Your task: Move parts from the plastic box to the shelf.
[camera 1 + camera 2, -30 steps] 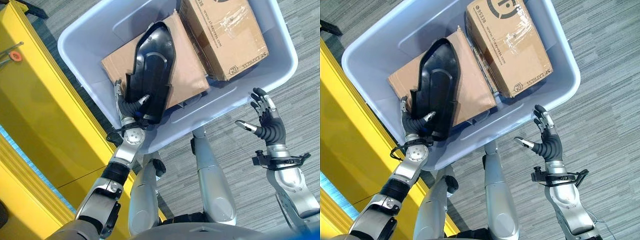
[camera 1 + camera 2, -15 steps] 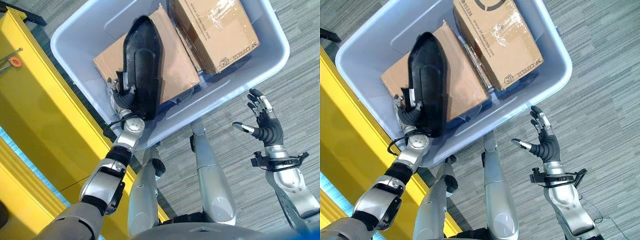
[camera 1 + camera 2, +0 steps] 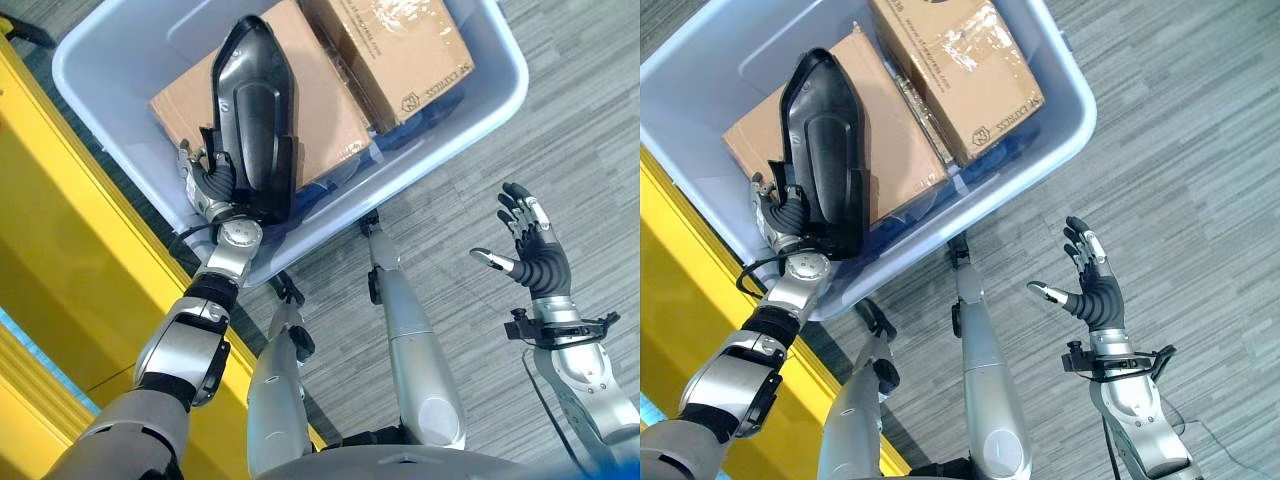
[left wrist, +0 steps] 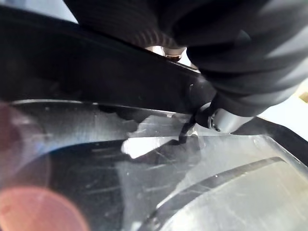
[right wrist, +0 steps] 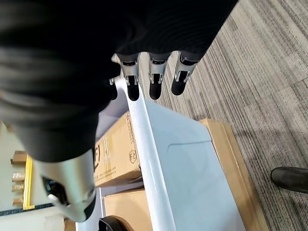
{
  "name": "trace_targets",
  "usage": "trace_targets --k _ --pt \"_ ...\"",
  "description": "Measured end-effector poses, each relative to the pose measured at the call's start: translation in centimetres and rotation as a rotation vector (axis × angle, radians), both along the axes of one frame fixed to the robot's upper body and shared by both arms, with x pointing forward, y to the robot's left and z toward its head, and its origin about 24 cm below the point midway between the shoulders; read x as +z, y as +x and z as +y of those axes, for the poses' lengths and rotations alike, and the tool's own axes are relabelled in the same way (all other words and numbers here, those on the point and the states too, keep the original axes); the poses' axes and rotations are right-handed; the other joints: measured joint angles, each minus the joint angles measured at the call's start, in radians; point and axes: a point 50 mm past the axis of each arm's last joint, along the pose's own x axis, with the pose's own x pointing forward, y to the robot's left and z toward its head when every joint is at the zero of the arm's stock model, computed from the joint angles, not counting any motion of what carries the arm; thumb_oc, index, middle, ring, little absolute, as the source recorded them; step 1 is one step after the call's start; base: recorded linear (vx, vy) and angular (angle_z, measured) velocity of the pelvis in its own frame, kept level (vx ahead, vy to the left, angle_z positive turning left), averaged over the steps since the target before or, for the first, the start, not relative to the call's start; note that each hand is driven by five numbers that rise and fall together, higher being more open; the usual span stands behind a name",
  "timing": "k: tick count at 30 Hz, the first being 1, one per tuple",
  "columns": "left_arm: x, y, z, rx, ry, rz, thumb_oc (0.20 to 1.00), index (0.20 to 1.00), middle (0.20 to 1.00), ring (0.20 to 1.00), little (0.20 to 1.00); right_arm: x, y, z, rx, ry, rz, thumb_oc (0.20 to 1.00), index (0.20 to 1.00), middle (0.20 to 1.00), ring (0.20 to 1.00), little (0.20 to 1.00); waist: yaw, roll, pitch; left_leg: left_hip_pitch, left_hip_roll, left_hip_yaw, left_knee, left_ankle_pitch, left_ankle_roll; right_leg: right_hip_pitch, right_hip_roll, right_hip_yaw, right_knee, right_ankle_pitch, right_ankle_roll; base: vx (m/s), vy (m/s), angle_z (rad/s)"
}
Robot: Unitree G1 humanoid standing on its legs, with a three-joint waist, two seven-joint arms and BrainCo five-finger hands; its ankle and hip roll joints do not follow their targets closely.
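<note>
Black moulded part point(image 3: 248, 110) stands upright in curled left hand point(image 3: 212, 182), clearing plastic box point(image 3: 440, 120); right hand point(image 3: 530, 250) splayed empty.

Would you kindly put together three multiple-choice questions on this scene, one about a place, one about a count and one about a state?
1. Where is the black part?
A. On the floor
B. Over the plastic box, in the left hand
C. On the yellow shelf

2. How many cardboard boxes lie in the plastic box?
A. Two
B. Four
C. None

3. How is the right hand?
A. Shut on a cardboard box
B. Shut on the black part
C. Open, holding nothing

Answers: 1 B, the left hand's fingers are curled round the part's lower end above the box. 2 A, one cardboard box lies under the part and a second cardboard box lies beside it. 3 C, its fingers are spread over the carpet.
</note>
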Motion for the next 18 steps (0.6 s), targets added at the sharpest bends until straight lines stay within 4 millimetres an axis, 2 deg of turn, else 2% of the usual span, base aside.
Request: trace_targets --k 1,2,4,7,9,12,15,18 --pt "-0.1 0.0 -0.2 -0.021 -0.001 0.01 0.2 0.2 0.2 0.2 0.2 -0.3 -0.2 -0.1 -0.003 -0.001 0.016 1.0 1.0 1.0 1.0 1.0 0.004 -0.013 -0.014 0.009 -0.002 0.001 -0.004 0.007 -0.006 0.015 -0.002 -0.008 -0.03 0.028 -0.047 0.01 0.019 0.39" --pt "-0.2 0.0 -0.1 -0.022 0.0 0.014 0.2 0.2 0.2 0.2 0.2 -0.1 -0.2 -0.1 0.001 -0.006 0.005 1.0 1.0 1.0 1.0 1.0 0.019 -0.013 -0.018 0.011 0.01 0.003 -0.005 0.024 -0.003 0.021 0.013 -0.008 -0.045 0.032 -0.047 0.0 0.0 0.0" --pt "-0.7 -0.2 0.0 -0.015 -0.007 0.034 0.2 0.2 0.2 0.2 0.2 0.4 0.3 0.0 0.008 -0.007 -0.017 1.0 1.0 1.0 1.0 1.0 0.022 -0.013 -0.018 0.041 0.006 0.007 -0.028 0.045 -0.014 0.044 0.015 -0.007 -0.056 0.047 -0.041 0.01 0.029 -0.22" --pt "-1.8 -0.4 -0.8 -0.058 -0.026 0.075 0.2 0.2 0.2 0.2 0.2 0.4 0.3 0.1 0.015 -0.007 -0.016 1.0 1.0 1.0 1.0 1.0 0.02 -0.011 -0.029 0.073 -0.009 0.002 -0.037 0.046 -0.016 0.087 0.001 -0.01 -0.072 0.055 -0.054 0.01 0.019 0.1" --pt "-1.7 -0.4 -1.5 -0.114 -0.054 0.065 0.2 0.2 0.2 0.2 0.2 0.4 0.3 0.2 0.022 -0.009 -0.016 1.0 1.0 1.0 1.0 1.0 0.024 -0.01 -0.031 0.092 -0.023 -0.001 -0.052 0.046 -0.014 0.109 -0.012 -0.018 -0.084 0.07 -0.074 0.02 0.021 0.13" --pt "-2.1 -0.4 -2.2 -0.144 -0.083 0.079 0.2 0.2 0.2 0.2 0.2 0.4 0.3 0.2 0.028 -0.01 -0.016 1.0 1.0 1.0 1.0 1.0 0.026 -0.01 -0.032 0.11 -0.034 -0.003 -0.054 0.042 -0.008 0.135 -0.023 -0.019 -0.091 0.07 -0.074 0.03 0.02 0.05" --pt "-2.4 -1.3 -2.3 -0.188 -0.121 0.086 0.2 0.2 0.2 0.2 0.2 0.3 0.4 0.2 0.028 -0.012 -0.01 1.0 1.0 1.0 1.0 1.0 0.032 -0.01 -0.034 0.139 -0.035 -0.003 -0.063 0.041 -0.006 0.16 -0.027 -0.027 -0.094 0.07 -0.075 0.03 0.013 0.0" --pt "-4.1 -2.9 -2.9 -0.236 -0.164 0.112 0.2 0.2 0.2 0.2 0.2 0.2 0.4 0.2 0.028 -0.013 -0.002 1.0 1.0 1.0 1.0 1.0 0.032 -0.01 -0.046 0.178 -0.031 -0.008 -0.068 0.041 -0.006 0.206 -0.024 -0.03 -0.102 0.068 -0.074 0.03 0.008 0.01"
